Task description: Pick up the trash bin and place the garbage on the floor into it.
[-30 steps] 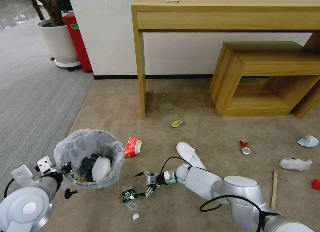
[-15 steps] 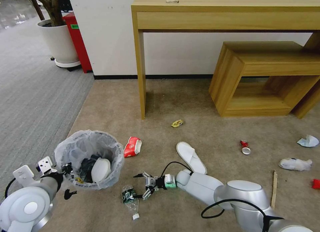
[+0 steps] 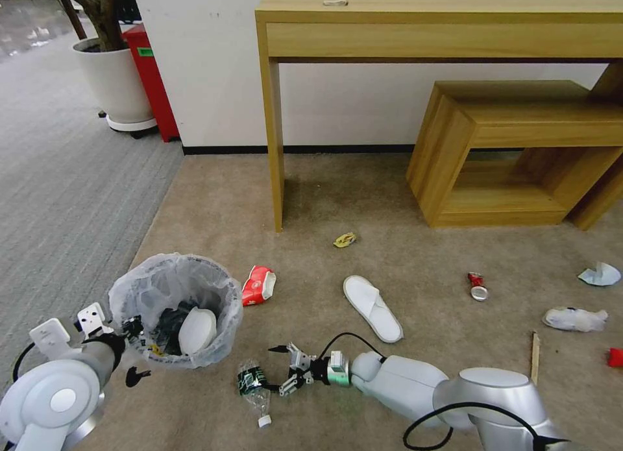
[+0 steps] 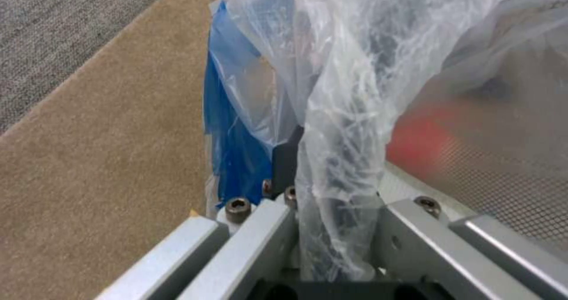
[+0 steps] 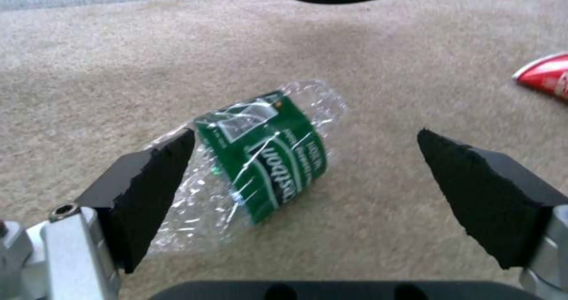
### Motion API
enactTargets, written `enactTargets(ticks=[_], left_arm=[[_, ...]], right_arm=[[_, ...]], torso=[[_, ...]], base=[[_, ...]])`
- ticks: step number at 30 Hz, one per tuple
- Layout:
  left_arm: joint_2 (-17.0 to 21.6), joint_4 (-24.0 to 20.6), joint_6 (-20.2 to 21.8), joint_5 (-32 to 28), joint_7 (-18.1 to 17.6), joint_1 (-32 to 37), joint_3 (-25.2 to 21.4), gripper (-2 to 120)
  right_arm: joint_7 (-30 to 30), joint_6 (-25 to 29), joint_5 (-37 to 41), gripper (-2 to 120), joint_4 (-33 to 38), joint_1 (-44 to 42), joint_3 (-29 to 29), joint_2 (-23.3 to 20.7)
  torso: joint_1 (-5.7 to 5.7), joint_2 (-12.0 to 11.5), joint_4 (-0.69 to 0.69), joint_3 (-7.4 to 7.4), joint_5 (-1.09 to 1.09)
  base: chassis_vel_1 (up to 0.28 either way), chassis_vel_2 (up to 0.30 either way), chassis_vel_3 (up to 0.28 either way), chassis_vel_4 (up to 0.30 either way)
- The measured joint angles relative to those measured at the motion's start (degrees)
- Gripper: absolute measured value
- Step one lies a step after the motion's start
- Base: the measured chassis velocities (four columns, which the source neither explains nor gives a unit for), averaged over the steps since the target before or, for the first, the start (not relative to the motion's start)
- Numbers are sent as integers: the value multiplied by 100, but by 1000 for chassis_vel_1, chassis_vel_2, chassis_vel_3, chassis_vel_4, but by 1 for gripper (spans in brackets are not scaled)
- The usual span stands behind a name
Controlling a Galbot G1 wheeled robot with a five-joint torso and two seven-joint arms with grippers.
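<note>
The trash bin, lined with a crinkled white bag, stands at the lower left of the head view over the beige floor. My left gripper is shut on its near rim, its fingers pinching bag and wall. A white slipper lies inside. My right gripper is open and low over the carpet, its pads either side of a crushed bottle with a green label. Other garbage lies around: a red-white carton, a slipper, a red can and a wooden stick.
A tall wooden desk and a low wooden shelf stand against the wall ahead. A yellow wrapper and tissues also lie on the floor. A potted plant and grey striped carpet are at the left.
My right arm has drawn nearer me, uncovering the slipper on the floor; its open gripper now brackets the bottle. The left gripper and bin have barely shifted.
</note>
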Motion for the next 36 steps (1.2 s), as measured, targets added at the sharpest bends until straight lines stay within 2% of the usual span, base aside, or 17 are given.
enactTargets(ticks=[20, 25, 36], left_arm=[[16, -112, 8, -45, -62, 82, 24, 0], [15, -171, 12, -40, -86, 107, 33, 0], [19, -312, 16, -37, -109, 184, 35, 0]], right_arm=[[34, -126, 197, 96, -49, -289, 255, -2], [34, -155, 256, 92, -77, -344, 336, 37], [9, -283, 483, 90, -202, -478, 387, 185]], torso=[[0, 0, 0, 0, 0], [0, 0, 0, 0, -1], [0, 0, 0, 0, -1]], base=[[0, 0, 0, 0], [0, 0, 0, 0], [0, 0, 0, 0]])
